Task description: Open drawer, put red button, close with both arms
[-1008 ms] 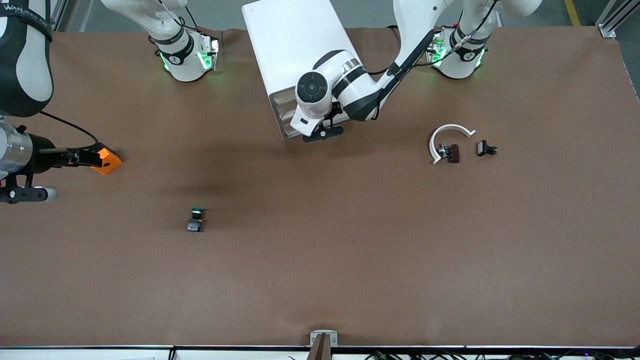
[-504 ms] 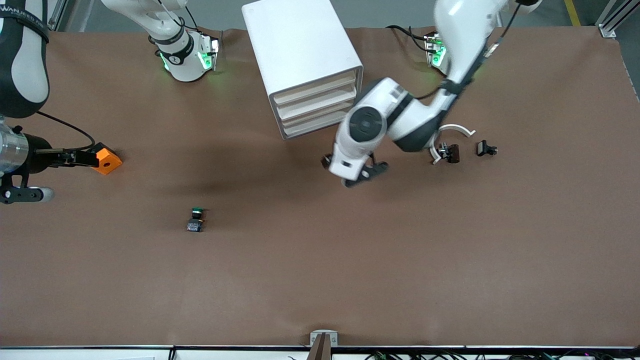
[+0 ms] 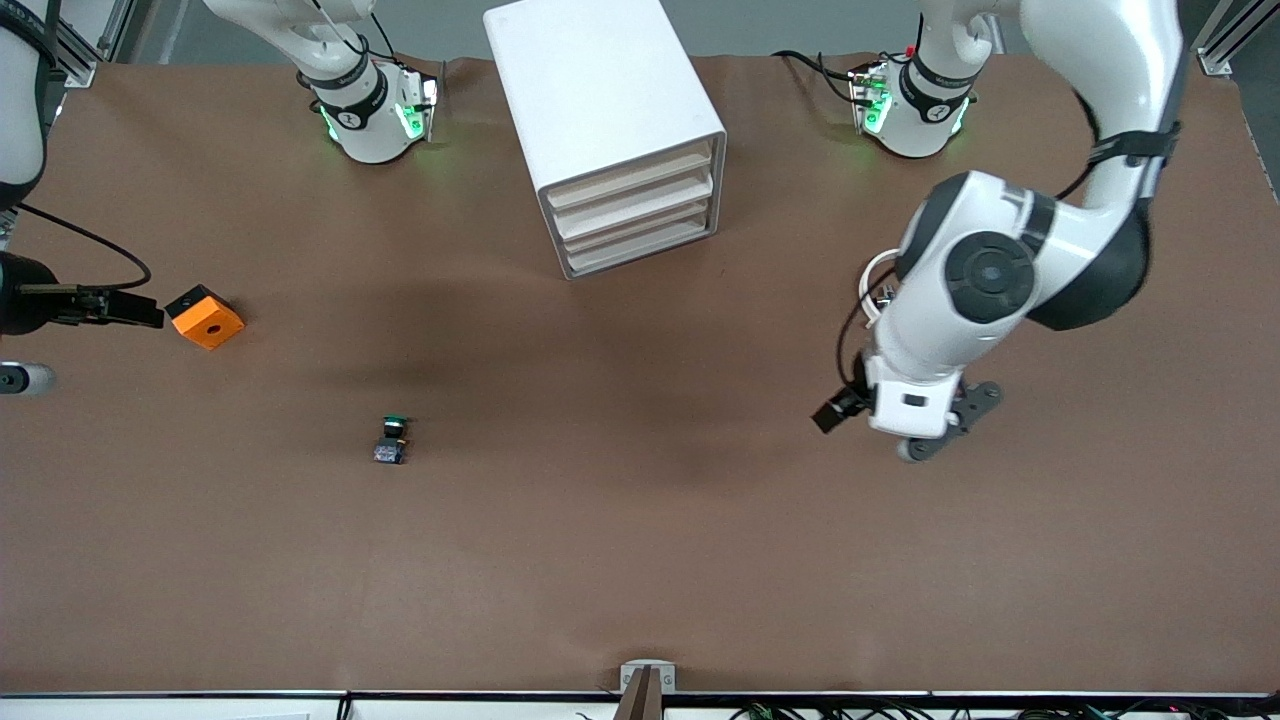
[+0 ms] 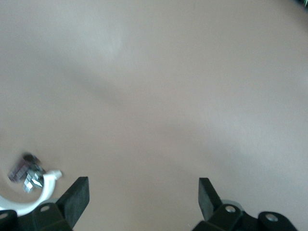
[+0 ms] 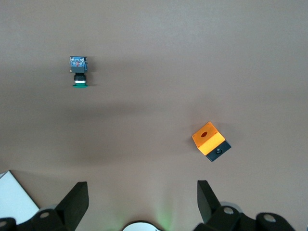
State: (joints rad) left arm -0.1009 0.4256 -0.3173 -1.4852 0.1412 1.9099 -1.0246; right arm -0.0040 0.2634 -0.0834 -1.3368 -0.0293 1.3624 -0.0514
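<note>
While both pincers gape, cabinet (image 3: 605, 130) stands closed (midtable).

Arms (image 3: 985, 290): you see glossy white shells with black joint bands.
Bases (image 3: 365, 115): green lights glowing.
Cables (image 3: 95, 250): thin, black.

One cabinet (image 3: 605, 120) is standing on the tabletop (image 3: 640, 560), showing three drawers (image 3: 640, 208) stacked in its front. One green-capped button (image 3: 391, 440) and one orange block (image 3: 205, 317) are lying toward the right arm's end. One white curved piece (image 4: 36, 195) is lying beside one small dark part (image 4: 21, 169). Two arms are showing, each carrying one end effector: left (image 3: 905, 425), right (image 5: 143, 202).
</note>
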